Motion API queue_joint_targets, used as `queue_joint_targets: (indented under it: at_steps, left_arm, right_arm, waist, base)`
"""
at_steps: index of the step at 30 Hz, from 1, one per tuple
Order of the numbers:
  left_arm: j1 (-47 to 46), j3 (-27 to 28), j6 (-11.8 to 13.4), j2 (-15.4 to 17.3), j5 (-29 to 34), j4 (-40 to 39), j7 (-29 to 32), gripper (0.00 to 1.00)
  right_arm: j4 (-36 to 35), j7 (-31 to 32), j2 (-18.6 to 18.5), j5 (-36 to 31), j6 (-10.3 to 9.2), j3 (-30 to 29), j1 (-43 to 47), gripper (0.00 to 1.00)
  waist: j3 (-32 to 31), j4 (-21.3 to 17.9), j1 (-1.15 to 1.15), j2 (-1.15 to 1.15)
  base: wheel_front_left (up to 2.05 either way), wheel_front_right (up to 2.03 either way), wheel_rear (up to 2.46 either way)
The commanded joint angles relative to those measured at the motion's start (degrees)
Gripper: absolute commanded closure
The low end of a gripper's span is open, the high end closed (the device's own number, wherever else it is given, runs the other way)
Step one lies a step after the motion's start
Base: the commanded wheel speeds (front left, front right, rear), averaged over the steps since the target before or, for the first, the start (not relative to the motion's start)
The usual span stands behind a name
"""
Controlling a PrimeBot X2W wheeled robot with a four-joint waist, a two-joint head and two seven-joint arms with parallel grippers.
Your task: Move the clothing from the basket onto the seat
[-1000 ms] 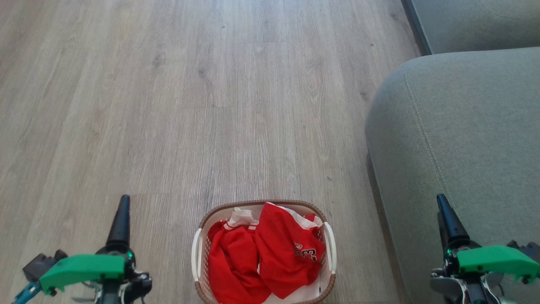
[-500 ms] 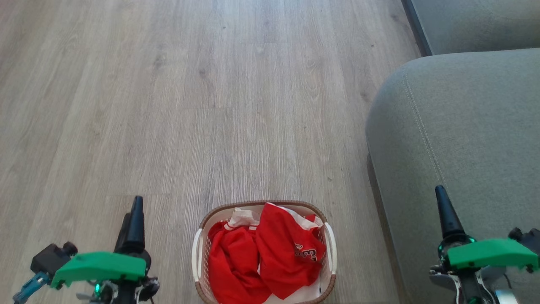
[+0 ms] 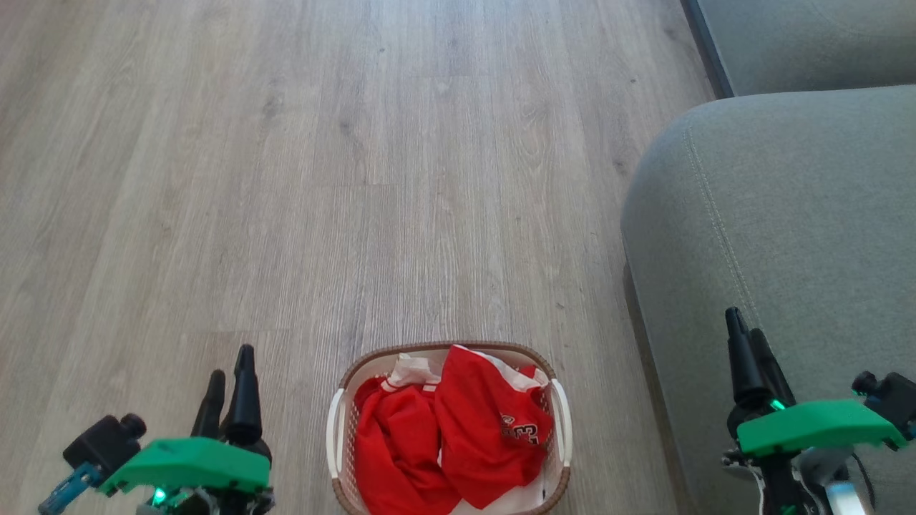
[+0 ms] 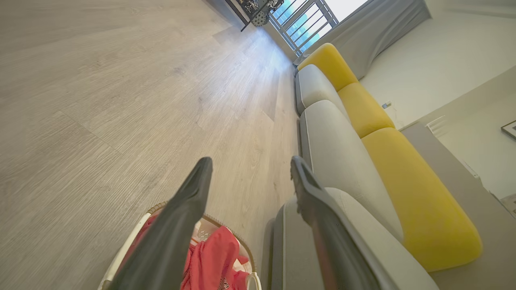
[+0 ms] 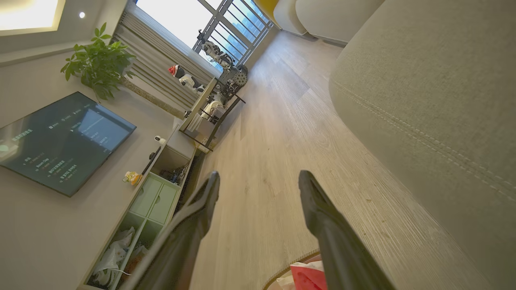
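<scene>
Crumpled red fabric jerseys (image 3: 458,429) lie in the oval white perforated plastic basket (image 3: 333,436), just right of my left gripper (image 3: 230,361), which I judge nearer. My right gripper (image 3: 743,322) is by the grey-green fabric sofa (image 3: 787,214). Both have fingers spread.

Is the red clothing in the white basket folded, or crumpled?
Crumpled: the bright red fabric jerseys lie bunched in uneven folds inside the small white perforated plastic basket.

Left gripper (image 3: 231,361) nearer basket (image 3: 386,352)

Held low, the left pincer (image 3: 230,363) parted (fingers pointing forward), the right pincer (image 3: 742,323) parted too
</scene>
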Motion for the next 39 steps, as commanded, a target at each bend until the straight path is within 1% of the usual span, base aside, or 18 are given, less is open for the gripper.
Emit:
queue_joint_targets:
  at_steps: [1, 23, 39]
  left_arm:
    - [-1.5, 0.6, 0.5, 0.7, 1.7, -2.5, -0.7, 0.00]
    - [0.3, -1.6, 3.5, 0.9, 18.8, -3.0, -4.4, 0.00]
    - [1.3, -2.4, 5.1, 1.0, 28.8, -3.3, -6.9, 0.00]
  right_arm:
    - [-2.6, -0.7, -0.6, -1.6, 0.00, 1.0, -0.7, 0.00]
    - [-4.3, -4.4, -0.7, -17.3, -0.01, 3.2, 0.1, 0.00]
    - [-5.8, -7.0, -0.7, -27.1, -0.01, 4.5, 0.7, 0.00]
  waist:
    - [0.0, 0.0, 0.00, 0.00]
    - [-0.3, 0.3, 0.00, 0.00]
    - [-0.5, 0.5, 0.00, 0.00]
  base:
    - [0.00, 0.00, 0.00]
    - [0.00, 0.00, 0.00]
    - [0.00, 0.00, 0.00]
